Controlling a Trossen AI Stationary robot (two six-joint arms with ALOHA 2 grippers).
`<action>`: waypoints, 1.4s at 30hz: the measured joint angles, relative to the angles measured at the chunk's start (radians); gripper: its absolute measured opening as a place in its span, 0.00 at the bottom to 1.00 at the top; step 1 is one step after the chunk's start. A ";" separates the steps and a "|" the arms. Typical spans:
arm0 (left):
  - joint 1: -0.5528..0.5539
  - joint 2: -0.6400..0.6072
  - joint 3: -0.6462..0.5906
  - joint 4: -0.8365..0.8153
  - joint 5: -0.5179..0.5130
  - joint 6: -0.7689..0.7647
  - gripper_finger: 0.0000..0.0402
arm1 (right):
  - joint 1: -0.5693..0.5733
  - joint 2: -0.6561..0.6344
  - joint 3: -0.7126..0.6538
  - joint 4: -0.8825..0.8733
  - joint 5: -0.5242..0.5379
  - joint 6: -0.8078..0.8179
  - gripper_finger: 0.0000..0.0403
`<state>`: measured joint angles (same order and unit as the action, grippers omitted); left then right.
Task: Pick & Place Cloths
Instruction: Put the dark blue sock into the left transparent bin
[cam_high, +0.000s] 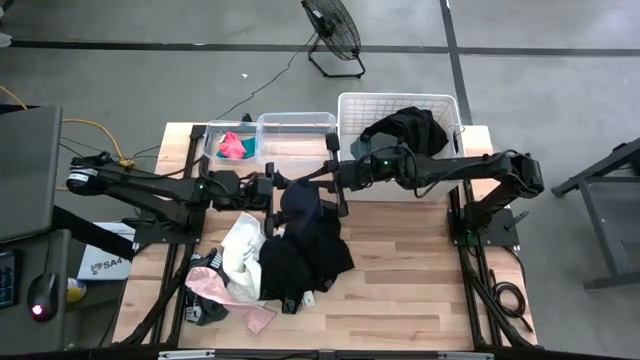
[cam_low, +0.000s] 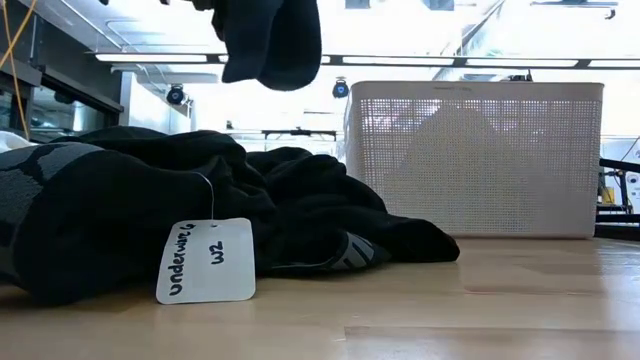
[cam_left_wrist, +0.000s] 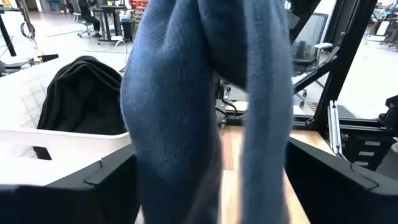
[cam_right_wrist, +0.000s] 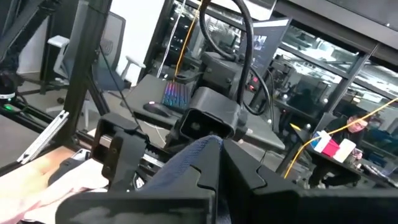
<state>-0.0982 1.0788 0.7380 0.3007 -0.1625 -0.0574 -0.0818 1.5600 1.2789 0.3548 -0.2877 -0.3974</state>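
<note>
A navy cloth (cam_high: 305, 210) hangs between my two grippers above the pile of cloths (cam_high: 290, 265). That pile of black, white and pink garments lies on the table's middle. My right gripper (cam_high: 335, 183) is shut on the navy cloth (cam_right_wrist: 193, 158). My left gripper (cam_high: 272, 190) faces it, open. In the left wrist view its fingers (cam_left_wrist: 93, 186) stand on either side of the hanging navy cloth (cam_left_wrist: 186, 93). In the low view the cloth's lower end (cam_low: 270, 40) hangs above the black pile (cam_low: 150, 210). My right gripper (cam_right_wrist: 214, 152) pinches a bunched upper part of the navy cloth (cam_right_wrist: 198, 149) between its two fingers, coming level from the table's right side. The cloth hangs slack below the fingers; its lower end (cam_high: 315, 245) is clear of the pile.
A white slatted basket (cam_high: 345, 110) stands at the far edge with a black cloth (cam_high: 405, 130) in it. Left of it are two clear bins (cam_high: 297, 122); one holds a pink cloth (cam_high: 232, 145). A paper tag (cam_low: 205, 262) lies by the pile. Bare wood shows to the right (cam_high: 420, 270).
</note>
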 joint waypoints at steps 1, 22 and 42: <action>0.000 0.001 0.000 -0.006 -0.002 0.000 0.80 | 0.000 0.000 0.000 -0.001 0.000 0.002 0.01; 0.000 -0.010 0.000 -0.013 -0.015 0.035 0.02 | 0.003 -0.005 0.000 -0.070 0.051 0.040 0.07; 0.001 -0.127 0.065 -0.418 -0.610 0.153 0.01 | 0.019 -0.194 -0.001 -0.406 0.469 0.216 0.78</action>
<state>-0.0974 0.9520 0.8027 -0.1175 -0.7729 0.0956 -0.0624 1.3657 1.2781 -0.0513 0.1817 -0.1815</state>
